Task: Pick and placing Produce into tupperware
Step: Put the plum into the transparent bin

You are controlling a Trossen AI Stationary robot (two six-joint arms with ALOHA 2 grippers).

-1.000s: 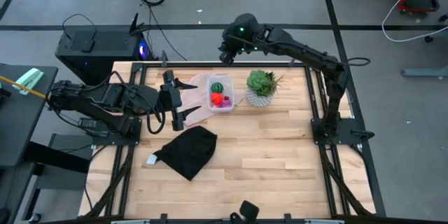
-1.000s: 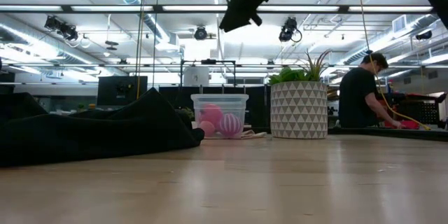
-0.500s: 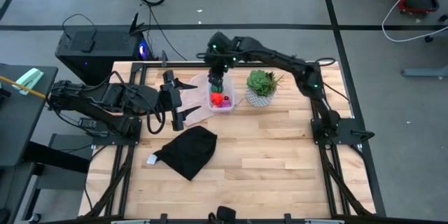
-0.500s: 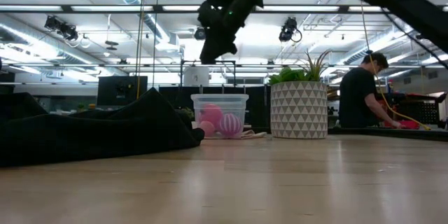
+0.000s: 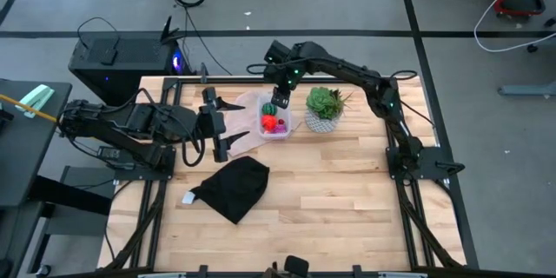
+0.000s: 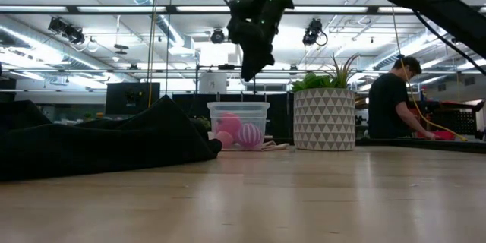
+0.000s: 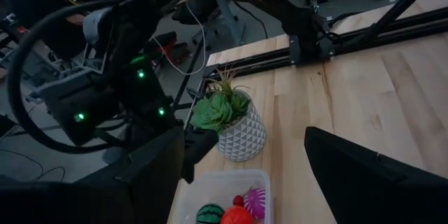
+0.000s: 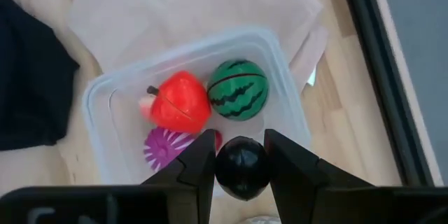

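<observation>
R gripper [image 8: 240, 164] pinches small glossy black ball [image 8: 241, 166] above clear rounded plastic tub [image 8: 105, 101] nr worktop's far edge. Ball prob light, slick; grip across middle. L gripper [image 5: 217, 124] agape, empty.

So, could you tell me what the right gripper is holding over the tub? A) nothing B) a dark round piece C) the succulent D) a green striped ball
B: the right gripper is shut on a dark round piece above the tub, where the green striped ball already lies.

Open air above the tupperware [image 5: 274, 122], succulent pot [image 5: 324, 109] close beside, black cloth [image 5: 232, 187] well apart.
</observation>
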